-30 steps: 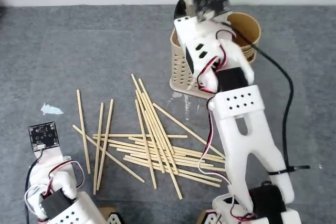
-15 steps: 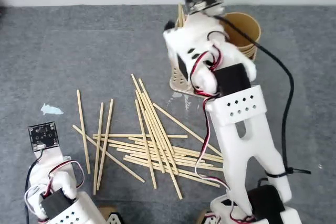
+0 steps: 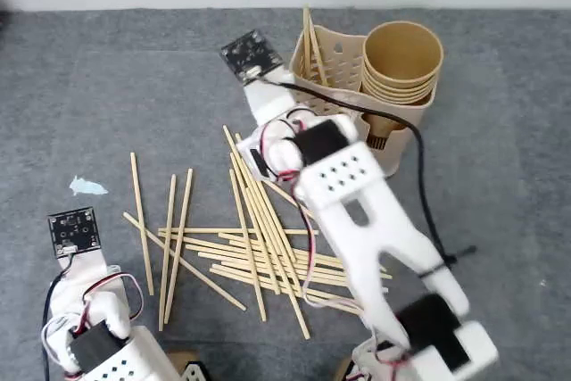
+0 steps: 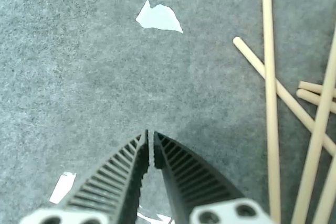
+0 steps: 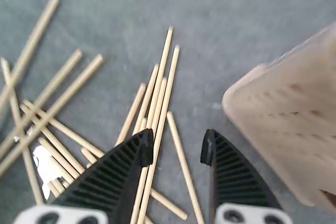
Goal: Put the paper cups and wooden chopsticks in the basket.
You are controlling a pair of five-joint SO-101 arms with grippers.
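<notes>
The right tool [image 5: 176, 148] is hanging over the grey bench [image 3: 134, 69] with its jaws spread apart and nothing between them. Directly under the gap, a few of the loose wooden chopsticks [image 5: 157, 98] are lying side by side, running away from the tool, and one corner of the beige basket [image 5: 283, 124] is sitting just beside them. From the high view the right arm is stretching from the near edge up across the pile, its wrist ending just beside the basket [image 3: 343, 69].

A nested stack of paper cups [image 3: 403, 60] is standing in the end of the basket farther from the arm's wrist. A few upright chopsticks [image 3: 310, 42] are sticking out of the other end. Most of the chopsticks [image 3: 268, 238] are lying scattered and crossing one another on the bench between the two arms, well short of the basket.

The left tool [image 4: 150, 140] is sitting low over bare bench at the near left corner, its jaws pressed together and gripping nothing. A torn paper scrap [image 4: 159, 17] is lying ahead of it, and several chopsticks [image 4: 270, 103] are lying off to one side, not touching it
</notes>
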